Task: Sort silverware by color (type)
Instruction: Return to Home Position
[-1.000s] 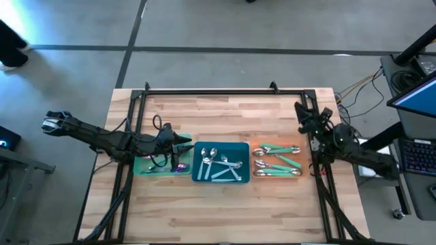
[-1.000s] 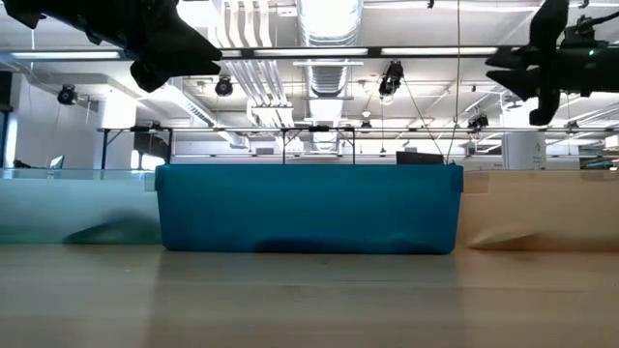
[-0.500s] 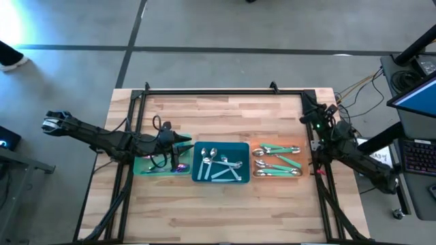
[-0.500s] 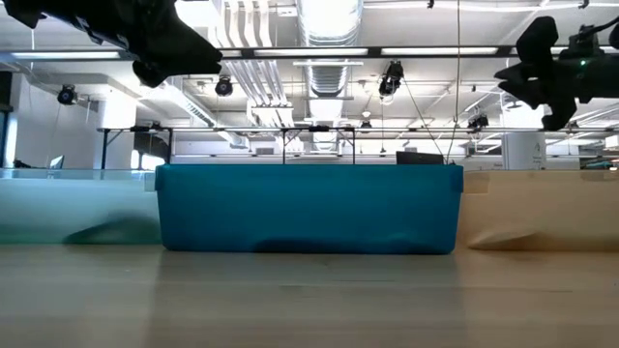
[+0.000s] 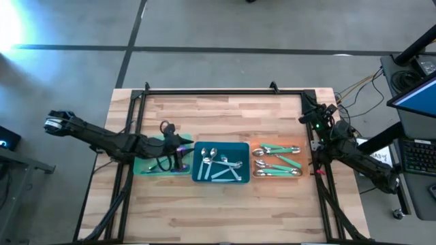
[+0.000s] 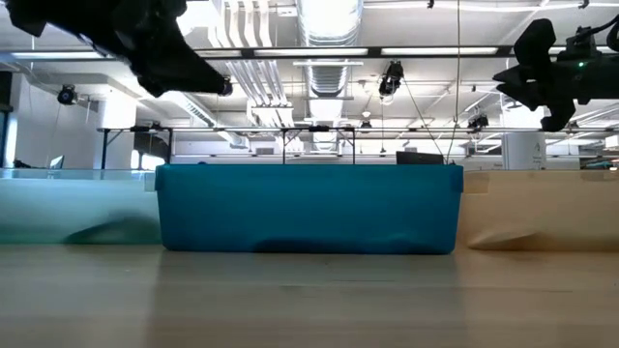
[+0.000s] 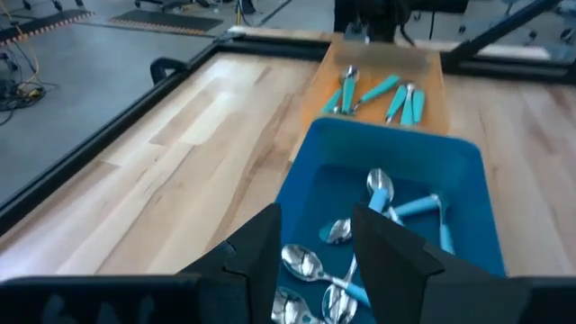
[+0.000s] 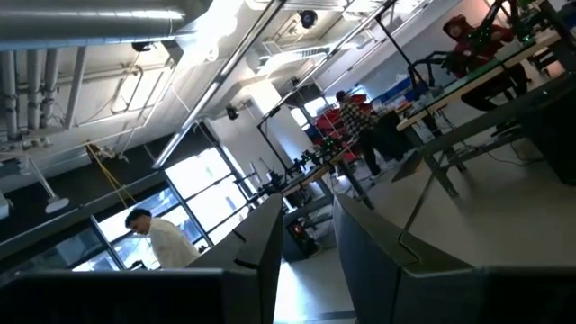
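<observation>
High view: three flat rectangular trays in row, mid wooden surface (image 5: 225,112). Blue tray (image 5: 221,144) centre, pale teal-handled spoons (image 5: 219,163) inside. Orange tray (image 5: 276,176) at its 3 o'clock holds teal-handled spoons (image 5: 276,158). Green tray (image 5: 144,167) at 9 o'clock, purple-pink spoon glint (image 5: 181,167) at its corner. Left fingers (image 5: 178,151) over green tray; right fingers (image 5: 308,107) off at surface's 2 o'clock edge.
Low view: blue tray wall fills middle, both arms high.
Left wrist view: left fingers parted, empty, pale teal-handled spoons below.
Right wrist view: right fingers parted, empty, tilted toward ceiling; people (image 8: 166,238) beyond.
</observation>
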